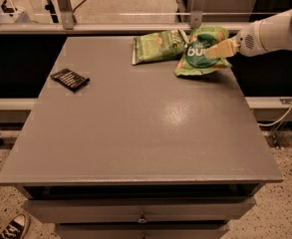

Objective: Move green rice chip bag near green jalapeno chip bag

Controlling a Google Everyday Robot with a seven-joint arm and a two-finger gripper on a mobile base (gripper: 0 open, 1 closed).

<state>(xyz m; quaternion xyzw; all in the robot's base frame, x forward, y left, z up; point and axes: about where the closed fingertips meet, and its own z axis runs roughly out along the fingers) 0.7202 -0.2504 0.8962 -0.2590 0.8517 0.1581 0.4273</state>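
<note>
The green rice chip bag [199, 54] is a bright lime-green crinkly bag with a dark green circle. It lies at the back right of the grey table [135, 128], its left edge touching the green jalapeno chip bag [158, 45], a flatter olive-green bag with a white left edge. My gripper [216, 50] reaches in from the right on a white arm. Its tan fingers are opening at the right side of the rice chip bag.
A small dark packet [70, 79] lies near the table's left edge. A metal rail and posts [66, 4] run behind the table. Drawers [140, 215] are below the front edge. A cable hangs at the right.
</note>
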